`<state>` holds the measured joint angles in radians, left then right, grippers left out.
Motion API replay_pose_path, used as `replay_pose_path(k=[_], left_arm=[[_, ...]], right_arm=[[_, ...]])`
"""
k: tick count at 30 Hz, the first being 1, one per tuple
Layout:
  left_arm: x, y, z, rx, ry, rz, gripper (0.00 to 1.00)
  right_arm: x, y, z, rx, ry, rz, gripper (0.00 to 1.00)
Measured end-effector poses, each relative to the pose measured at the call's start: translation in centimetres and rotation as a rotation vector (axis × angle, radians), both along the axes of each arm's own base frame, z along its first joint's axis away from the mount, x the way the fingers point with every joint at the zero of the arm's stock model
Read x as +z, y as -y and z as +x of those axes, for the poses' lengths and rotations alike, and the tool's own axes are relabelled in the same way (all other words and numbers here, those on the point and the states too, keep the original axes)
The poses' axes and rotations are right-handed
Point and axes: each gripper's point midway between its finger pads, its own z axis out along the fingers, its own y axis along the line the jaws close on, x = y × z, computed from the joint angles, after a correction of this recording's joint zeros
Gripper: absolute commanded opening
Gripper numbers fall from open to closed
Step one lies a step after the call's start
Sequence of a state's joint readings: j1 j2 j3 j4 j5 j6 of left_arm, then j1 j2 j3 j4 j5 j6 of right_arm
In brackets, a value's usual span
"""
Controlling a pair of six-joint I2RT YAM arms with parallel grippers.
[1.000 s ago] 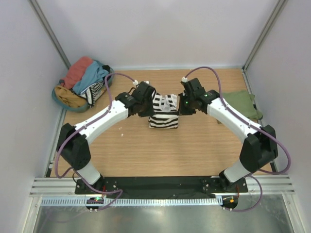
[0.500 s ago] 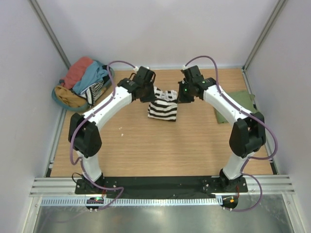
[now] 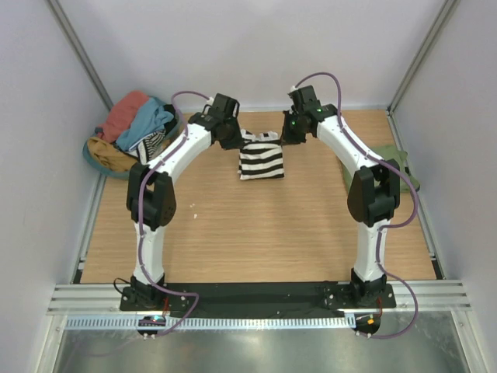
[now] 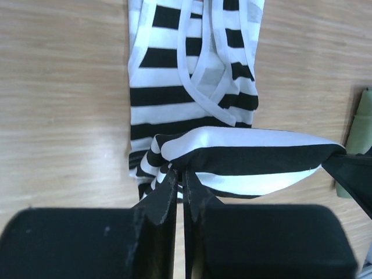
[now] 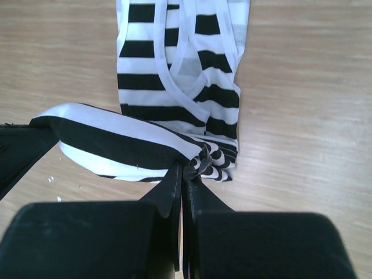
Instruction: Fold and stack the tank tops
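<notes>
The black-and-white striped tank top point(image 3: 261, 161) lies on the wooden table with its straps toward the far side. Its near edge is lifted and stretched in a band between both grippers. My left gripper point(image 3: 238, 139) point(image 4: 180, 173) is shut on the left corner of that band of the striped top point(image 4: 192, 87). My right gripper point(image 3: 286, 138) point(image 5: 186, 168) is shut on the right corner of the striped top point(image 5: 174, 75). The olive green tank top point(image 3: 390, 166) point(image 4: 358, 145) lies folded at the table's right edge, partly behind the right arm.
A round basket point(image 3: 99, 162) at the back left holds a pile of clothes, with a salmon-red garment point(image 3: 124, 113) and a light blue garment point(image 3: 149, 120) on top. White walls with metal posts close off the table on three sides.
Both grippers have moved toward the far side of the table, carrying the striped top's edge with them. The striped top has shifted farther back and both arms are stretched out further.
</notes>
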<state>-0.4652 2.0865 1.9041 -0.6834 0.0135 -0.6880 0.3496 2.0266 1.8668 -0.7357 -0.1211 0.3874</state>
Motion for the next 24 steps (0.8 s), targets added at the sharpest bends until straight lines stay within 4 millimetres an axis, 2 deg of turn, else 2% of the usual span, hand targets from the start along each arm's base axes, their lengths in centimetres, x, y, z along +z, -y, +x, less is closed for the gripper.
replay_pose_path(k=[3, 6, 11, 15, 16, 19, 20, 22, 24], left_arm=[[-0.7, -0.4, 2.0, 0.012, -0.005, -0.034, 0.04], [-1.5, -0.7, 4.0, 0.022, 0.005, -0.061, 0.05], [-2.0, -0.8, 6.5, 0.033, 0.028, -0.087, 0.05], [-1.8, -1.1, 8.3, 0.048, 0.071, -0.108, 0.15], [-1.8, -1.2, 9.0, 0.051, 0.09, -0.115, 0.21], [-2.1, -1.2, 11.5, 0.06, 0.139, -0.135, 0.68], [-2.3, -1.1, 12.5, 0.061, 0.16, -0.14, 0.88], [-3.3, -1.0, 14.1, 0.067, 0.18, -0.152, 0.9], [-4.4, -1.2, 14.9, 0.07, 0.176, -0.16, 0.89]], right_arm=[[-0.4, -0.1, 1.9, -0.01, 0.006, 0.008, 0.02], [-1.4, -0.1, 2.8, -0.015, -0.002, 0.015, 0.04], [-2.4, -0.6, 5.2, -0.019, 0.009, 0.03, 0.07], [-2.9, -0.8, 8.3, -0.03, 0.064, 0.052, 0.11], [-3.3, -0.7, 8.9, -0.038, 0.074, 0.057, 0.16], [-4.4, -0.2, 10.6, -0.07, 0.097, 0.073, 0.8], [-4.9, 0.0, 11.2, -0.087, 0.105, 0.081, 0.84], [-5.7, 0.2, 12.3, -0.099, 0.126, 0.084, 0.86], [-6.4, 0.5, 13.0, -0.112, 0.135, 0.092, 0.86]])
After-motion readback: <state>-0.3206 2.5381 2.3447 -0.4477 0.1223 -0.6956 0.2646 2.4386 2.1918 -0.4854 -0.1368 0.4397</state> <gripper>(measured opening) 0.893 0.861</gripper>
